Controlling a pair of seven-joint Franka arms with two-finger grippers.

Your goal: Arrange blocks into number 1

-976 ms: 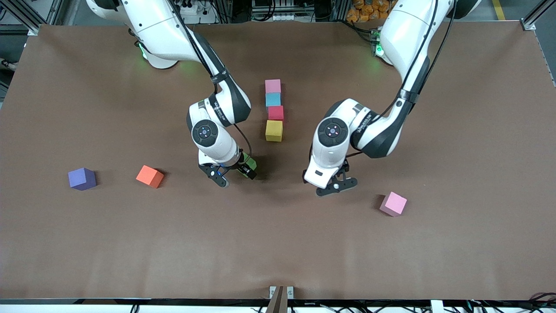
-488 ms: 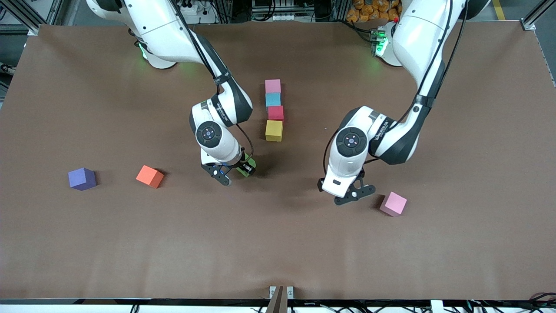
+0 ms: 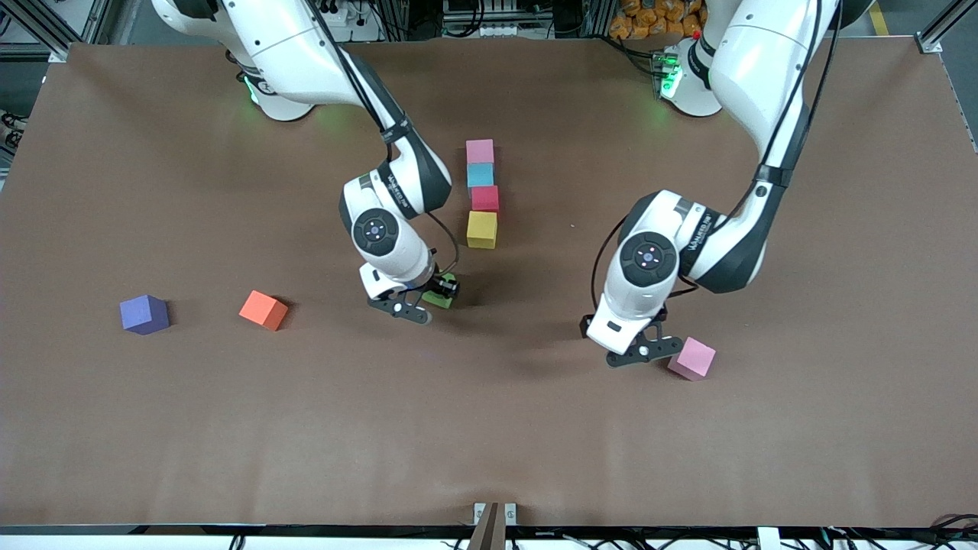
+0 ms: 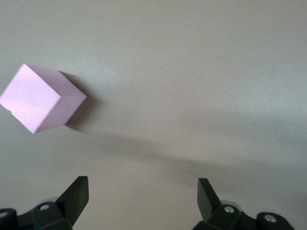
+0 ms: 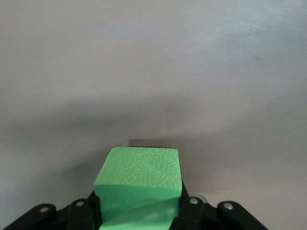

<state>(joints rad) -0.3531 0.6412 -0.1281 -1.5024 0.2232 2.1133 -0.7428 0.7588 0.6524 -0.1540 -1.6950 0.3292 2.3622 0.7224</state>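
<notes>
Right claw [image 3: 428,299] around green block [image 3: 442,298]

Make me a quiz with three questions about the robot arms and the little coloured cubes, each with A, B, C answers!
1. Where is the small matte green cube?
A. between the right gripper's fingers
B. on top of the yellow cube
C. beside the purple cube

2. How many cubes form the line in the middle of the brown table?
A. two
B. four
C. six

3. How is the left gripper?
A. shut on a red cube
B. open, with nothing in it
C. shut on nothing

Answers:
1. A: the right wrist view shows the green cube squeezed between the fingers.
2. B: pink cube, light blue cube, red cube and yellow cube sit in a row.
3. B: its fingers stand wide apart beside the lone pale pink cube.
</notes>
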